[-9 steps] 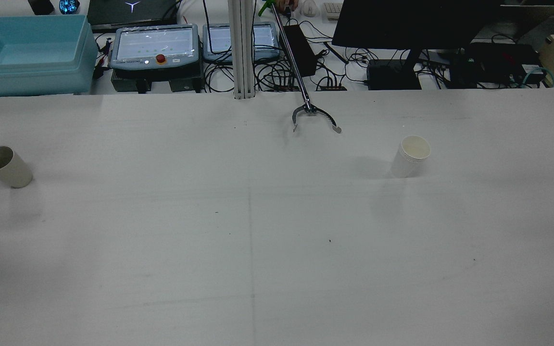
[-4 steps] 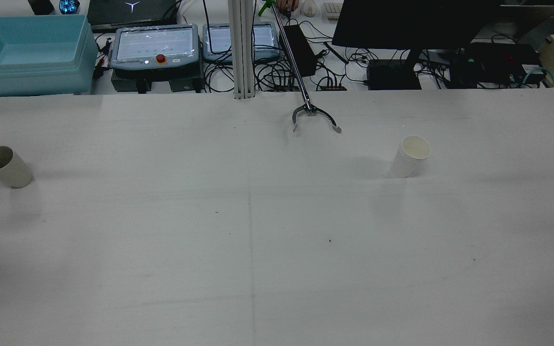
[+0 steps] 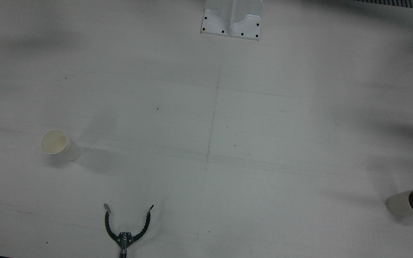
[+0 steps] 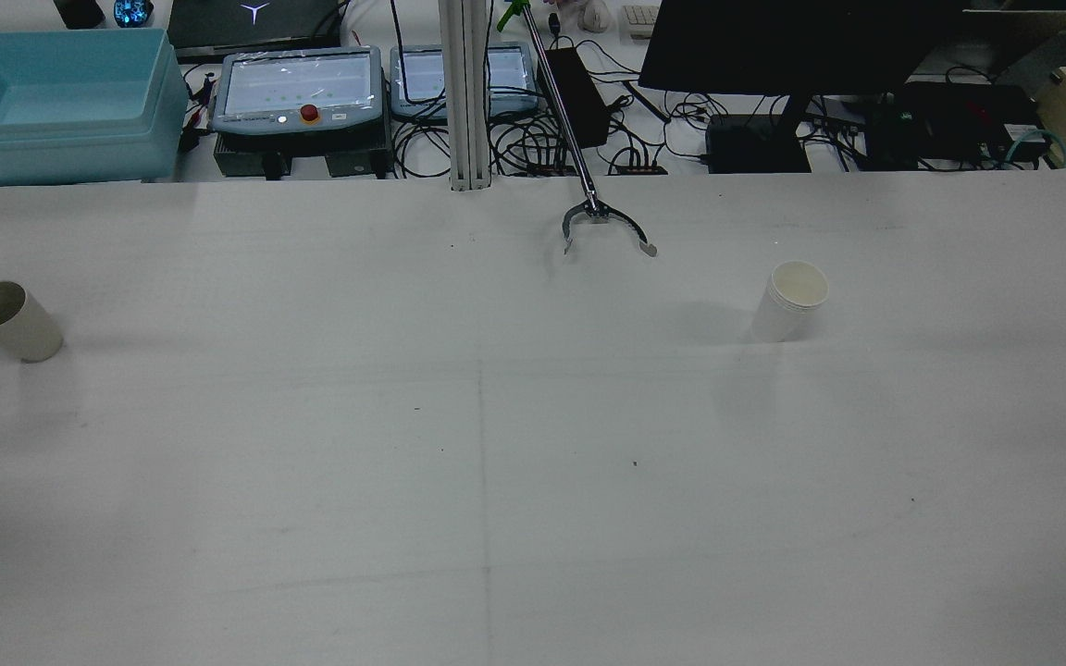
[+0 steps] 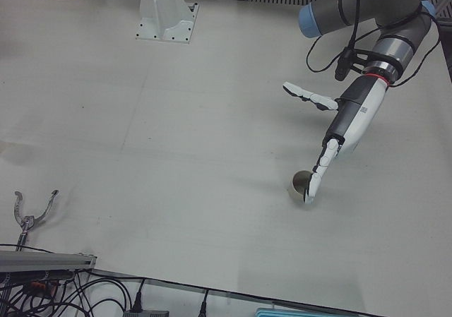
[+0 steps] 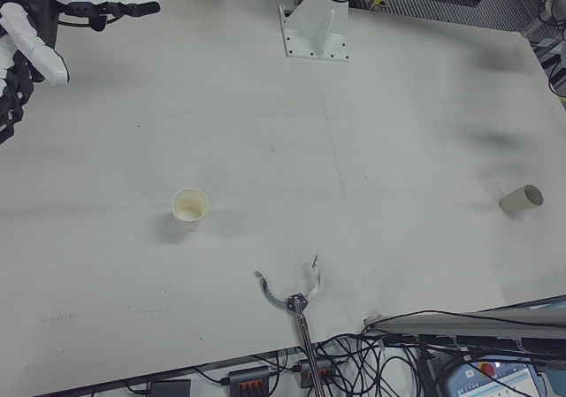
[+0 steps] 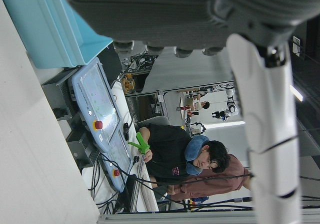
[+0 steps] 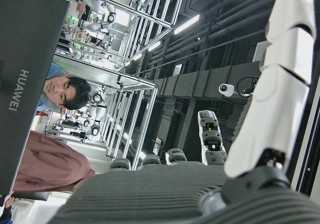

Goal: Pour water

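A white paper cup [image 4: 791, 302] stands on the table on my right side; it also shows in the front view [image 3: 55, 144] and the right-front view [image 6: 190, 207]. A beige cup [image 4: 11, 321] stands far off on my left side, also in the front view [image 3: 411, 203] and the left-front view [image 5: 302, 188]. My left hand [image 5: 351, 116] is open with its fingers spread, held high and well clear of the beige cup, one finger [image 5: 318, 172] only overlapping it in the left-front view. My right hand [image 6: 35, 26] is open and empty, held high near the table's edge, well away from the white cup.
A long reach-grabber tool [image 4: 602, 222] lies with open claws on the operators' edge of the table [image 3: 126, 225]. A teal bin [image 4: 56, 102], teach pendants [image 4: 297, 88], a monitor and cables stand beyond that edge. The arm pedestal [image 3: 232, 19] is on the robot's side.
Both cups and the grabber's claws have stayed put. The person's hand is still on the grabber's handle. Slivers of my hands at the rear view's edges have shifted slightly.
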